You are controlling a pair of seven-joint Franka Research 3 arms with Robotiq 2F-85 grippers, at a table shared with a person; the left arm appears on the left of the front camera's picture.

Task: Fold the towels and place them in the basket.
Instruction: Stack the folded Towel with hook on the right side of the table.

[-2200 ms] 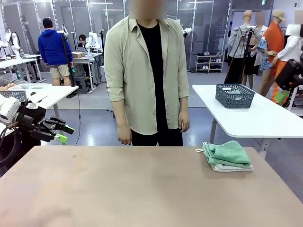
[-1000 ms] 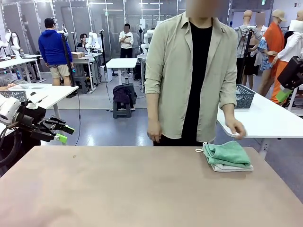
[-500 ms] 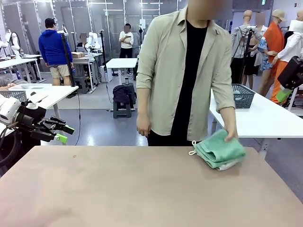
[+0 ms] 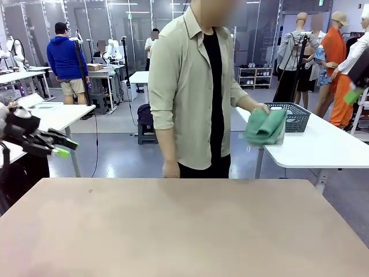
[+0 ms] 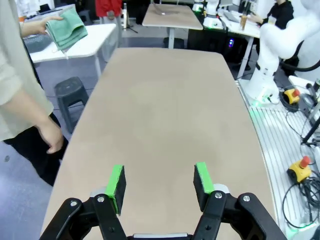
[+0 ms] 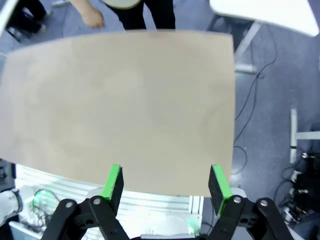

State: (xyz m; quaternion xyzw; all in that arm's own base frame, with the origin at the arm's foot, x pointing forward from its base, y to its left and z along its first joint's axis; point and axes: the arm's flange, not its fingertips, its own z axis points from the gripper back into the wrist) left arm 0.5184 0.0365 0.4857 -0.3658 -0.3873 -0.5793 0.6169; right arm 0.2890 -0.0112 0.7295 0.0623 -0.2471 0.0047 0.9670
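Person standing at the far side of the bench [image 4: 173,225], turned toward the white side table [image 4: 323,147] behind. One hand [image 4: 258,108] holds the folded towels [image 4: 264,127] up in the air, green one outermost (a paler layer peeks at the edge, hard to tell more), right in front of the basket [image 4: 291,115], which sits on that side table. Towels are not on the bench, not in the basket. Other hand [image 4: 170,169] hangs by the bench's far edge.

Left claw [image 4: 57,151] hovers off the left side of the bench, fingers spread apart, nothing between them; its wrist view shows the same claw [image 5: 159,182] with green pads [image 5: 116,182] apart over bare bench top, and the towels [image 5: 66,27] far off in the person's hand [image 5: 37,26].

Right claw [image 6: 165,182] is high above the bench, green pads [image 6: 218,182] wide apart, holding nothing. Bench surface [image 6: 125,105] bare beneath it.
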